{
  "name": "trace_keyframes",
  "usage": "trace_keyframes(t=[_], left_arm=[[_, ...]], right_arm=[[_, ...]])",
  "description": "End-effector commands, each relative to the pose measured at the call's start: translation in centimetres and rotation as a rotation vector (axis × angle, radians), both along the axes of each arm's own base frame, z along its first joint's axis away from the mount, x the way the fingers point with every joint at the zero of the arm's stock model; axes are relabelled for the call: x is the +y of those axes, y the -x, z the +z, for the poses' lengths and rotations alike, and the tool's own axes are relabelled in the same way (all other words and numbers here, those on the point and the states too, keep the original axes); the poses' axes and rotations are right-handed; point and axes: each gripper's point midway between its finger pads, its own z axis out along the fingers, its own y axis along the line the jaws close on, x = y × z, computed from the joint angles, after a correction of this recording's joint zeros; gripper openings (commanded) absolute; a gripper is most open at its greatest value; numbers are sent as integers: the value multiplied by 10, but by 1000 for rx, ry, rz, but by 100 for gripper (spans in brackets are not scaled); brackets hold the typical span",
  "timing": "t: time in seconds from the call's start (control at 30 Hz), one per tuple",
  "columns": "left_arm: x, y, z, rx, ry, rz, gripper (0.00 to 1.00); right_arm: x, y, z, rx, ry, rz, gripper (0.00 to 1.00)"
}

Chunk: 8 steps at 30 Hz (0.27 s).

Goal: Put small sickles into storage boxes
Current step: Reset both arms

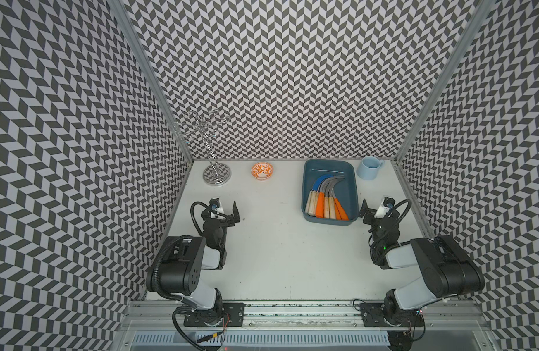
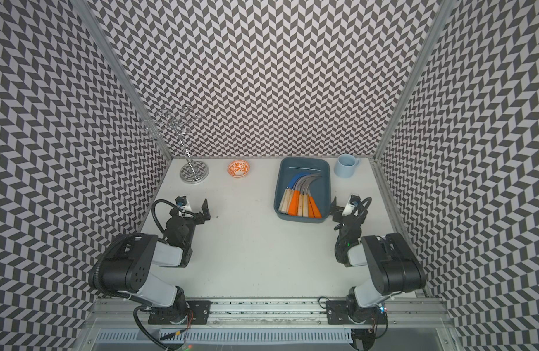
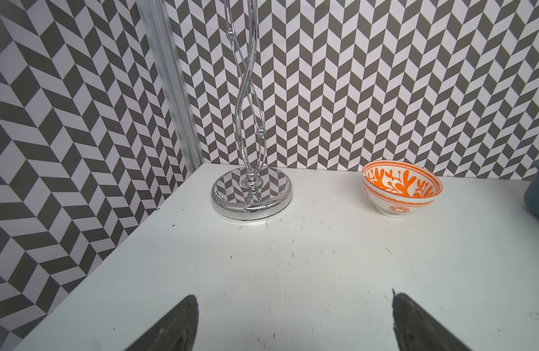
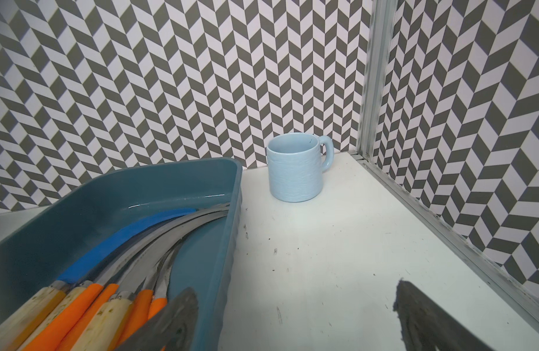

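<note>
Where the table [image 1: 277,258] meets the back wall, four items stand in a row. From the left they are a chrome stand [image 1: 217,176] in the corner, a bowl [image 1: 262,170] near it, the tray [image 1: 329,166] right of centre, and a mug [image 1: 368,168] just beside the tray's far right corner.

The left pincer [image 3: 294,299] stands over bare table, facing the stand and bowl. Its fingers are spread wide and hold nothing. The sickles [image 1: 326,197] lie well apart from it, to its right. The right pincer [image 4: 297,288] is likewise spread wide and empty. It sits just beside the tray's near right corner. In the right wrist view one finger [image 4: 174,319] overlaps the tray wall and the handle ends, while the other is over bare table. Contact with the tray cannot be confirmed.

The tray holds all the sickles in view, packed side by side. The handles, orange or pale wood, point toward the near wall. The blades curve toward the far right. The leftmost blade is blue and the rest are grey. The far part of the tray floor is bare.
</note>
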Motion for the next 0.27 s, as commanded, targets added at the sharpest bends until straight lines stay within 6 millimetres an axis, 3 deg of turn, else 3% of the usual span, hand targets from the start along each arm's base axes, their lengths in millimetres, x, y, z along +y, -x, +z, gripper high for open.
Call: trace_keyframes(t=[0.0,0.23], left_arm=[[-2,-4,15,-52,-16,-13,100],[-2,-6,14,-44,-5,-33,100]], right_arm=[[1,0,21,-86,3,8,100],[1,0,21,-86,4,7,100]])
